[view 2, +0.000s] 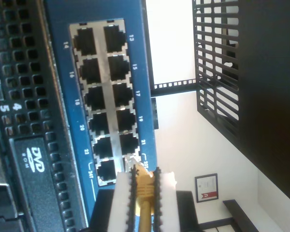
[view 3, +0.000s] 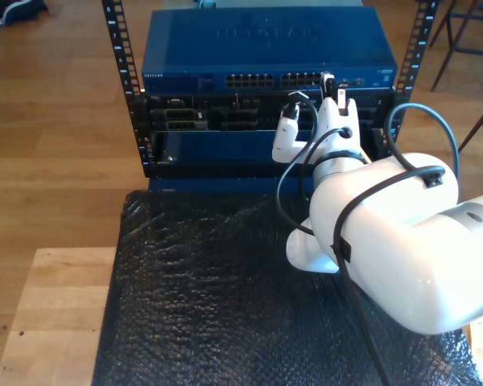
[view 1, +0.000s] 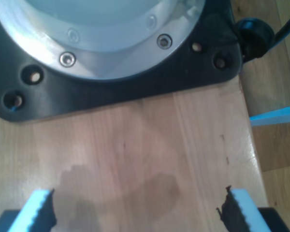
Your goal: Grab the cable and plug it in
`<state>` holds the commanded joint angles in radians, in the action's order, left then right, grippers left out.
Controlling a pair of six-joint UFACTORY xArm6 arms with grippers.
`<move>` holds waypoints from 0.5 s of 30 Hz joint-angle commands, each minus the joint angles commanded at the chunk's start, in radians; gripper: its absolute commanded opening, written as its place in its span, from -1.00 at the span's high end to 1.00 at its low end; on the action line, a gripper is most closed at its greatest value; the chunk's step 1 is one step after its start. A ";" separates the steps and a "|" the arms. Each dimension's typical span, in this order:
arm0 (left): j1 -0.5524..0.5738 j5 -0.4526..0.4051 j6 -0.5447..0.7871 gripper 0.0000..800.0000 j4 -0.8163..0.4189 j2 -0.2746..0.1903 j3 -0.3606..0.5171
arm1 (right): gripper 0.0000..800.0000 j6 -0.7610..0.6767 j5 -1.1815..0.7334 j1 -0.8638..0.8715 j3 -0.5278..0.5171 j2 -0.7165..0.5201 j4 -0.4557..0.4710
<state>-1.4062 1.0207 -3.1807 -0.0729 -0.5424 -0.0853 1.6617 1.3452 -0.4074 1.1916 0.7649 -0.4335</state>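
Observation:
My second gripper is shut on the yellow cable, whose white fingers pinch it just behind the plug. The clear plug points at the end row of ports in the blue network switch. Its tip lies at the rim of a port, and I cannot tell whether it is inside. In the exterior view the same gripper is held up against the switch at the right end of its port row. My first gripper is open over a bare wooden table, with nothing between its fingers.
A black base plate with a metal flange stands close ahead of my first gripper. In the exterior view the switch sits in a black rack above other units, and a black bubble mat covers the table. Thick black cables loop along the white arm.

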 joint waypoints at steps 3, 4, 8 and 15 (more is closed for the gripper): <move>0.000 0.000 0.002 -1.00 0.000 0.000 0.000 | 1.00 0.000 -0.005 0.002 0.005 0.002 0.000; 0.000 0.000 0.000 -1.00 0.000 0.000 0.000 | 1.00 0.000 -0.006 0.002 0.006 0.003 0.000; 0.000 0.000 0.002 -1.00 0.000 0.000 0.000 | 1.00 0.002 -0.009 0.012 0.018 0.005 0.000; 0.000 0.000 0.000 -1.00 0.000 0.000 0.000 | 1.00 0.002 -0.009 0.025 0.026 0.014 0.000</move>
<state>-1.4062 1.0207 -3.1807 -0.0729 -0.5424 -0.0853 1.6632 1.3360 -0.3828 1.2177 0.7787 -0.4335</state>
